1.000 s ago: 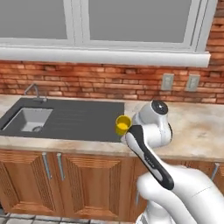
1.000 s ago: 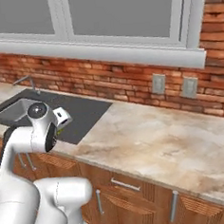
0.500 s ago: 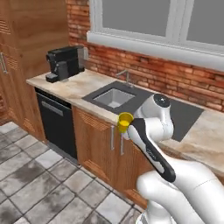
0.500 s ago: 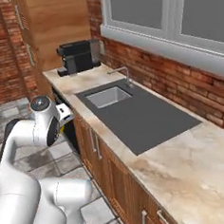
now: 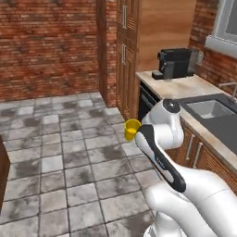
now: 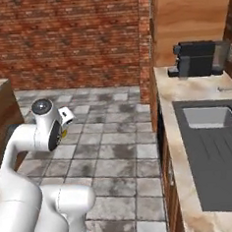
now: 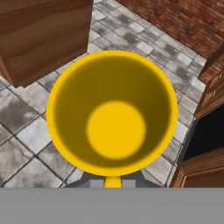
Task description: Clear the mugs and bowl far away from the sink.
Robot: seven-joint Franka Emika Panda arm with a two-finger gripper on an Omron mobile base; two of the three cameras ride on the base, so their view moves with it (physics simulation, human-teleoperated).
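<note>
One yellow mug [image 5: 132, 129] is in sight, its open mouth facing the hand view [image 7: 113, 114]. There is one sink [image 6: 216, 142], a single grey basin set in the one counter [image 6: 194, 82]. On that counter, beyond the sink, stands one black coffee machine [image 6: 196, 59]. Past the machine, beside the counter's end, rises one tall wooden cabinet [image 5: 152, 32].

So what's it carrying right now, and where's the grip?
The yellow mug, carried above the tiled floor; the jaws are shut on it, by the handle.
</note>
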